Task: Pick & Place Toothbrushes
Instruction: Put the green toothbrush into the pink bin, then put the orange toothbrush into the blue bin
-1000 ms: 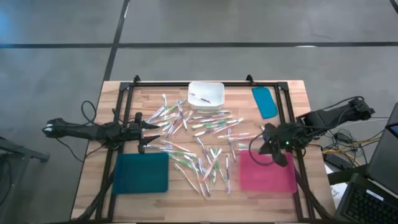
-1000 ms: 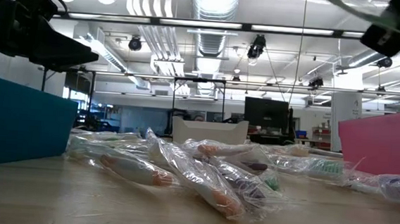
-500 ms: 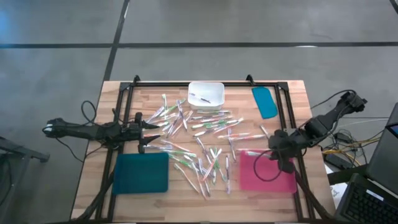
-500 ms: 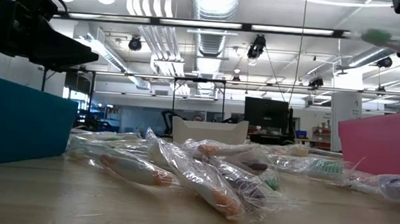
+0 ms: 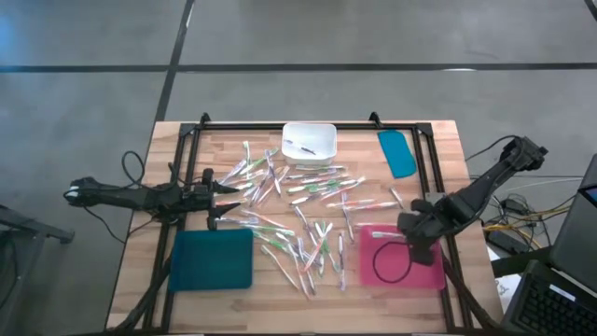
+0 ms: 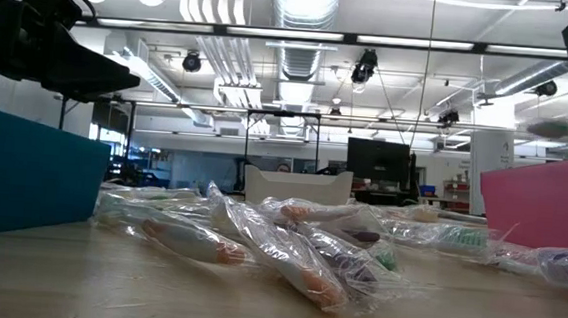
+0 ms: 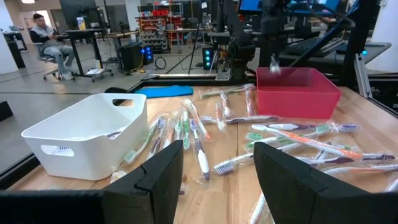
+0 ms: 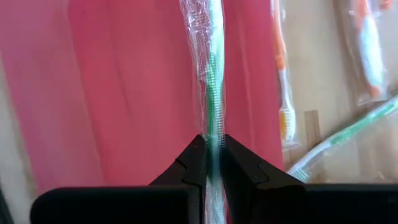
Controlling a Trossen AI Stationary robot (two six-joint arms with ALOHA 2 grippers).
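Many wrapped toothbrushes [image 5: 298, 215] lie scattered over the middle of the wooden table. My right gripper [image 5: 408, 231] hangs over the far part of the pink tray [image 5: 424, 275], shut on one green toothbrush [image 8: 210, 74] in a clear wrapper. That toothbrush sticks out toward the table's left [image 5: 381, 235] above the tray. My left gripper [image 5: 224, 198] waits open at the left side of the pile, its fingers [image 7: 163, 177] apart with nothing between them. My right gripper pinches the wrapped green toothbrush on its shaft [image 8: 212, 140] between its two fingers; which end that is I cannot tell. The fingers come from above, slanting steeply down. The toothbrush is lifted clear and reaches out over the pink tray [image 8: 124, 93].
A white bin [image 5: 309, 142] stands at the far middle, a teal tray [image 5: 213, 259] at the near left, and a flat blue piece [image 5: 397, 152] at the far right. Black frame rails [image 5: 431, 159] run along the table's sides. A dark cable loop [image 5: 392, 266] hangs over the pink tray.
My right gripper has gone down and toward the table's near edge, over the pink tray, tipping from a slant to point steeply down. The green toothbrush has travelled with it, still clear of the table. The left arm has kept still.
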